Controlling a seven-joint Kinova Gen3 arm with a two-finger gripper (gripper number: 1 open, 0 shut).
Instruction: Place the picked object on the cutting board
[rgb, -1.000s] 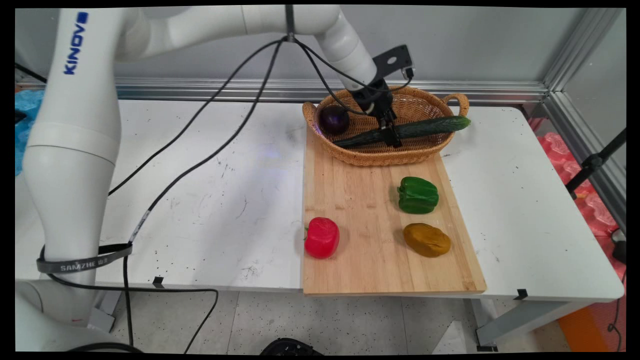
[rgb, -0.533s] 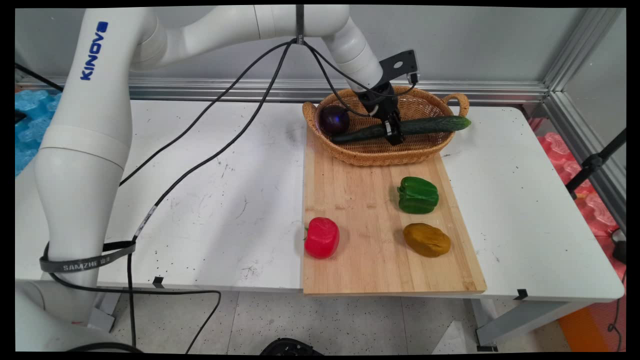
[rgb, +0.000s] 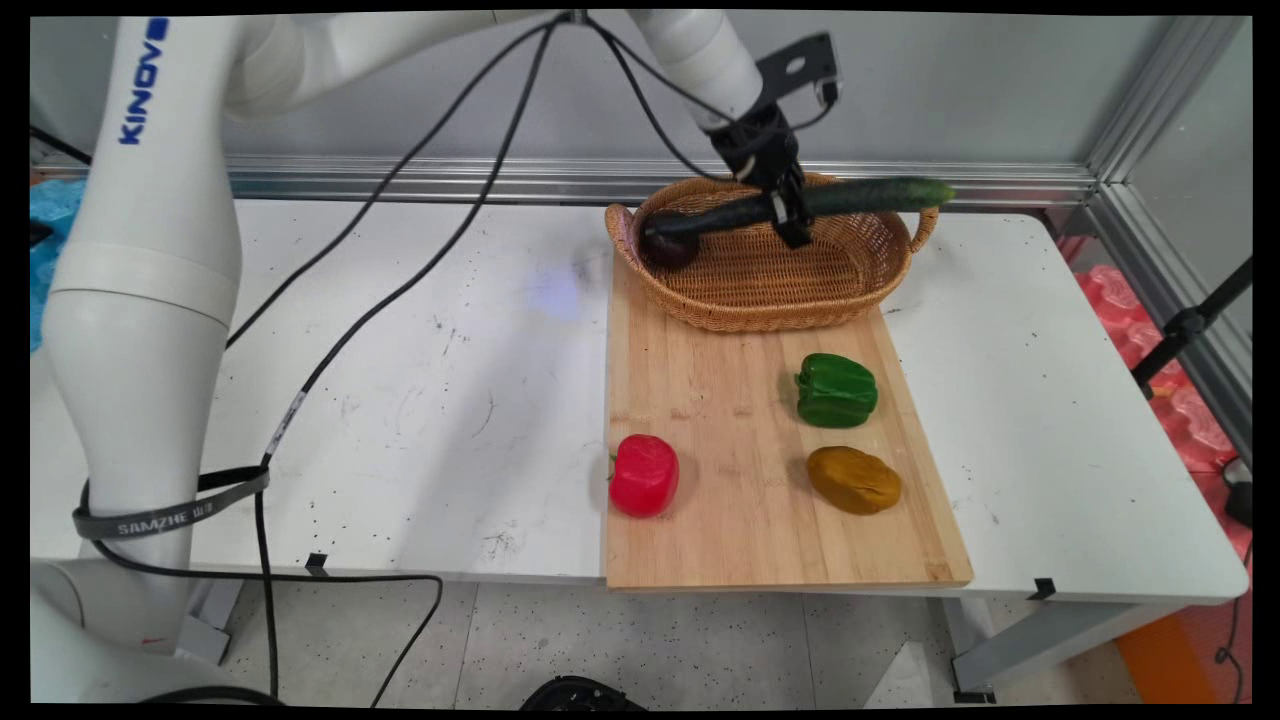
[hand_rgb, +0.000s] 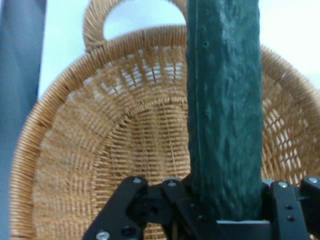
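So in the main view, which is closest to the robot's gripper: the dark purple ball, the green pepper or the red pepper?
From the gripper, shut on the long green cucumber:
1. Dark purple ball, in the wicker basket, left.
2. Green pepper, on the wooden board.
3. Red pepper, board's near-left edge.

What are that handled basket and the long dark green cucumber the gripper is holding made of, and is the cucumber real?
The oval handled basket looks like woven wicker or rattan: coiled tan strands, matte. The long dark green cucumber, clamped in the black gripper, has a bumpy, dull skin; real or a plastic replica, I cannot tell.
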